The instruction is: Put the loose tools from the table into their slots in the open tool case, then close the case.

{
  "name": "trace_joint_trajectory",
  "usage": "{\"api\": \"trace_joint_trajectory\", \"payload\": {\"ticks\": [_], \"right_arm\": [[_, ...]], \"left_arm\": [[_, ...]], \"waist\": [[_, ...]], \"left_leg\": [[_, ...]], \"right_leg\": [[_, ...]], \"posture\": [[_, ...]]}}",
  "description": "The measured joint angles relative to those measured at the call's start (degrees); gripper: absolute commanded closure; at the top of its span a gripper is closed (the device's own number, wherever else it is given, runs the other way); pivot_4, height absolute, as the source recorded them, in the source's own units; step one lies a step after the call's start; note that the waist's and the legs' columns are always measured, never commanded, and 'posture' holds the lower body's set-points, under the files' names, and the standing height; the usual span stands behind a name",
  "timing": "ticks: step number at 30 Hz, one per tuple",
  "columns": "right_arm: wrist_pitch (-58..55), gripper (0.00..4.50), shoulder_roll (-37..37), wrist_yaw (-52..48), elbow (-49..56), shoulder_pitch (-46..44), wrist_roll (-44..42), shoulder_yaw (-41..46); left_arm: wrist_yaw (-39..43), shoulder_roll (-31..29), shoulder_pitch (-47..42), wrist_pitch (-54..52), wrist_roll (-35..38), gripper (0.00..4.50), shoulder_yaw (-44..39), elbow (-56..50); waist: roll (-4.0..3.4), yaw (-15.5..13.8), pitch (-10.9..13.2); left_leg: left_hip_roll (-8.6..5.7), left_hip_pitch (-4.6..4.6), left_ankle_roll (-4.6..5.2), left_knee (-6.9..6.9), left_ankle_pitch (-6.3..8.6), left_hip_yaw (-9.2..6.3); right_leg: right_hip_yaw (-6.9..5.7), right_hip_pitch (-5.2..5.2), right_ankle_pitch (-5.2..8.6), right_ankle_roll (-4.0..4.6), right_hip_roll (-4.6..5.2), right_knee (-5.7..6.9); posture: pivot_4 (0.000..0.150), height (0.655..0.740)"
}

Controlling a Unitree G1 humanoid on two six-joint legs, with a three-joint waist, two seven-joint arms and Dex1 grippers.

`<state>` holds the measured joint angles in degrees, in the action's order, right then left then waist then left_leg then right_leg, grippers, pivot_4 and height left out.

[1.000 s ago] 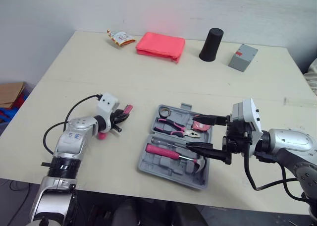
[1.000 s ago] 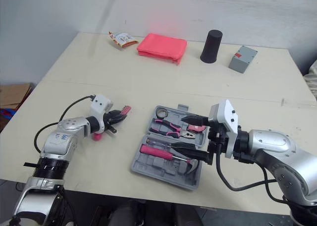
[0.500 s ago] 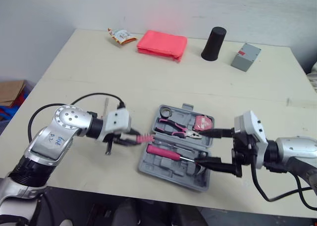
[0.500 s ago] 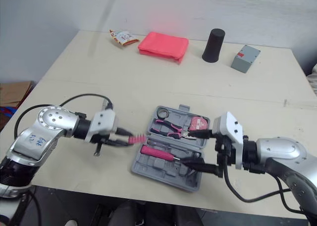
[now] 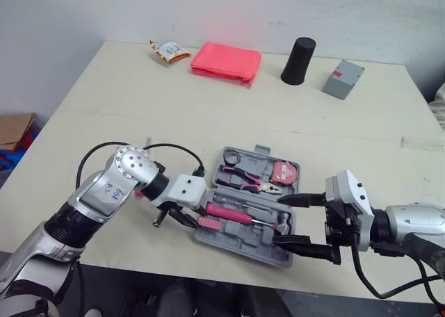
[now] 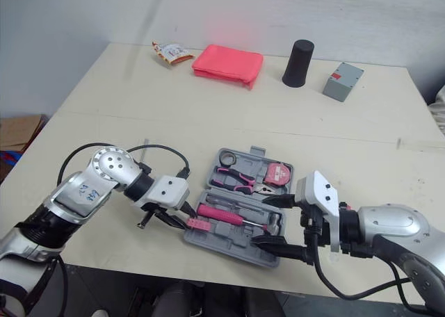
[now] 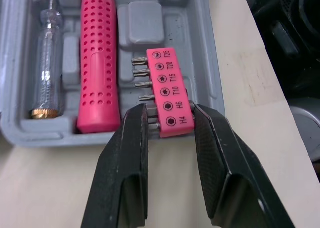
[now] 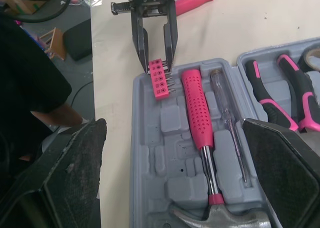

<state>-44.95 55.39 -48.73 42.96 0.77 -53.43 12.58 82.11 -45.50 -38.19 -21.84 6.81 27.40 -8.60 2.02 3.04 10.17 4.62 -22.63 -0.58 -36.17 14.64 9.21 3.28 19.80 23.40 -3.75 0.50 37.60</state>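
Note:
The grey tool case (image 5: 240, 237) lies open near the table's front edge. It holds a pink-handled hammer (image 5: 233, 213), pliers (image 5: 245, 181), a pink tape measure (image 5: 283, 172) and a clear test screwdriver (image 7: 47, 53). My left gripper (image 7: 170, 115) is shut on a pink bit holder (image 7: 167, 90). It holds the bit holder (image 5: 208, 223) over the case's front-left corner, beside the end of the hammer handle. My right gripper (image 5: 292, 220) stands open at the case's front-right side, with nothing between its fingers. A pink handle (image 8: 195, 0) lies on the table behind the left gripper.
Along the table's far side are a snack packet (image 5: 167, 51), a folded red cloth (image 5: 226, 63), a black cylinder (image 5: 297, 52) and a grey box (image 5: 342, 79). The case sits close to the table's front edge (image 5: 208, 265).
My left gripper has carried the bit holder rightwards from the table beside the case to the case's front-left corner. The right gripper has drawn back towards the front edge, still open.

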Motion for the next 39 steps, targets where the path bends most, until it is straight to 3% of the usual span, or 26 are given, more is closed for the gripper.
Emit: {"api": "trace_joint_trajectory", "payload": {"ticks": [10, 19, 20, 24, 32, 35, 39], "right_arm": [[1.0, 0.0, -1.1, 1.9, 0.8, 0.7, 0.1, 0.8], [1.2, 0.0, -1.9, 3.4, 0.8, 0.6, 0.1, 0.8], [1.3, 0.0, -2.0, 3.5, 0.8, 0.7, 0.2, 0.8], [1.3, 0.0, -2.0, 3.6, 0.9, 0.8, 0.1, 0.8], [1.4, 0.0, -2.0, 3.2, 1.0, 2.0, 0.3, 1.1], [1.7, 0.0, -2.0, 2.8, 1.0, 1.7, 0.5, 1.1], [2.3, 0.0, -2.0, 2.3, 0.9, 1.1, 0.7, 1.1]], "left_arm": [[-0.3, 4.0, -2.1, 2.4, -5.0, 3.87, 2.0, 3.0], [0.0, 4.8, -2.8, 1.7, -5.2, 3.87, 2.3, 3.7], [-0.1, 4.8, -2.8, 1.2, -5.2, 2.82, 2.3, 3.6], [0.0, 4.7, -2.8, -2.2, -3.4, 1.09, 1.2, 2.0], [1.4, 2.1, 2.6, -5.5, 6.3, 1.09, -8.5, -1.6], [-1.4, 5.8, 3.5, -3.0, 6.9, 1.88, -10.0, 2.2], [-2.6, 7.4, 3.5, -1.3, 7.8, 3.72, -11.2, 5.6]], "waist": [[0.0, 0.0, 0.0], [0.0, 0.0, 0.0], [0.0, 0.0, 0.0], [0.0, 0.0, 0.0], [-0.03, 0.1, 0.0], [-0.01, -0.2, 0.0], [-0.01, -0.1, 0.0]], "left_leg": [[0.0, 0.02, 0.02, -0.04, -0.02, -0.02], [0.0, 0.04, 0.03, -0.09, -0.03, -0.03], [0.0, 0.04, 0.04, -0.09, -0.03, -0.03], [0.0, 0.04, 0.03, -0.11, -0.04, -0.05], [0.0, 0.13, -0.02, -0.04, -0.07, -0.07], [-0.01, 0.1, 0.05, -0.16, -0.06, -0.1], [-0.02, 0.08, 0.07, -0.13, -0.04, -0.09]], "right_leg": [[-0.01, -0.04, 0.0, 0.0, 0.0, 0.08], [-0.01, -0.06, 0.0, 0.0, 0.01, 0.15], [-0.01, -0.06, 0.0, 0.0, 0.01, 0.15], [-0.02, -0.05, 0.0, 0.0, 0.01, 0.18], [-0.03, -0.09, 0.01, 0.0, 0.0, 0.18], [-0.04, -0.13, -0.01, -0.03, 0.01, 0.19], [-0.04, -0.12, -0.02, -0.05, 0.01, 0.17]], "posture": [[0.15, 0.7348], [0.15, 0.7348], [0.15, 0.7348], [0.15, 0.7348], [0.15, 0.7348], [0.15, 0.7348], [0.15, 0.7348]]}}
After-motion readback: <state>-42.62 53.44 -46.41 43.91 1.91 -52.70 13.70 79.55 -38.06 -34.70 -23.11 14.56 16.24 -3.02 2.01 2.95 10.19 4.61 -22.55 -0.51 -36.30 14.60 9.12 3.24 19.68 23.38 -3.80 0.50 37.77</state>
